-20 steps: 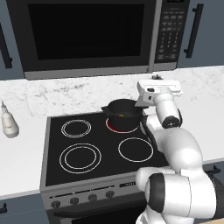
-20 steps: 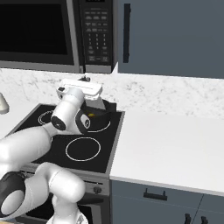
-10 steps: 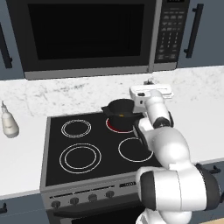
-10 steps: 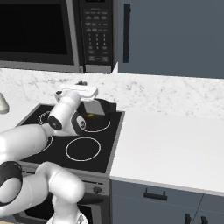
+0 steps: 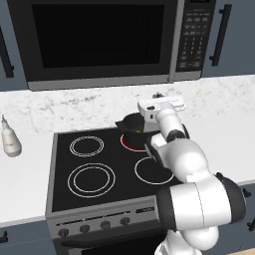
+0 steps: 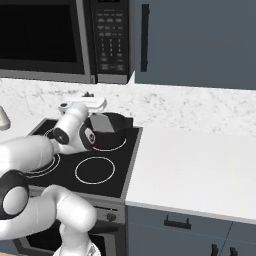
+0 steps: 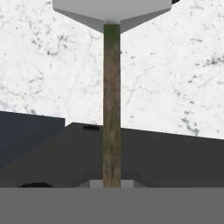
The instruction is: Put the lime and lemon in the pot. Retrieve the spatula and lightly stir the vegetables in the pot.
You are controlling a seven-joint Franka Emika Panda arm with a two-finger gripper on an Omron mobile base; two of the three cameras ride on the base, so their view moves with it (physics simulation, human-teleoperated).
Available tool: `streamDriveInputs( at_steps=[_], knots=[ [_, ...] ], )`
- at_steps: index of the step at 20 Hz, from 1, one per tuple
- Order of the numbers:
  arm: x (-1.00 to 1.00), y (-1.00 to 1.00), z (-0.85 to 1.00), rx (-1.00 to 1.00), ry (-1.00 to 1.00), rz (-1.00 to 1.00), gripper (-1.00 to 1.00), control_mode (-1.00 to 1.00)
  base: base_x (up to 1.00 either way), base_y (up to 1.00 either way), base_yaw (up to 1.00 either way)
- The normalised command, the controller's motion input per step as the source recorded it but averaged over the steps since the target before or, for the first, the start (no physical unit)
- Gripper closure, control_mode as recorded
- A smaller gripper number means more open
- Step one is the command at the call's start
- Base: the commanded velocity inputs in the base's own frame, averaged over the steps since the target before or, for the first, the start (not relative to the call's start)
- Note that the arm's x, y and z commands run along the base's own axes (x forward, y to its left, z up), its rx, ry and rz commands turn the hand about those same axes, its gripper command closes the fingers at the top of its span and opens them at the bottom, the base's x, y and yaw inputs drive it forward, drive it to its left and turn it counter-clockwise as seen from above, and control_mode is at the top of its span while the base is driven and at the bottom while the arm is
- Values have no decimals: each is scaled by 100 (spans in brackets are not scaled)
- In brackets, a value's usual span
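Gripper [image 6: 98,121] clamped on spatula [image 7: 111,105]; keep blade low in pot [image 5: 133,124], centre frame (gentle, small sweeps).

1. A black stovetop [image 5: 94,164] carries four white burner rings; the rear right one [image 5: 130,143] glows red.
2. A row of knobs [image 5: 94,225] lines the stove's front panel.
3. A black microwave [image 5: 99,40] hangs above, its keypad [image 6: 110,35] at right.
4. White marbled desk [image 6: 200,160] flanks the stove on both sides.
5. A pale bottle-like item [image 5: 10,139], possibly a dispenser, stands on the desk left of the stove.
6. Grey-blue cabinets [image 6: 200,45] with dark handles [image 6: 145,37] fill the wall at right.
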Motion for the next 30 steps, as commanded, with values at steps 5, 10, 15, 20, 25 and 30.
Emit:
streamDriveInputs(
  at_steps=[5,10,15,20,25,30],
  knots=[
    [28,21,-32,-1,-9,13,100,-100,0,0,0],
    [25,6,-26,0,-17,10,100,-100,0,0,0],
    [17,-2,-42,0,-4,5,100,-100,0,0,0],
    [5,-14,-49,0,-9,0,100,-100,0,0,0],
    [9,-13,-29,0,-22,0,100,-100,0,0,0],
    [33,-1,-26,0,-23,3,100,-100,0,0,0]
  ],
)
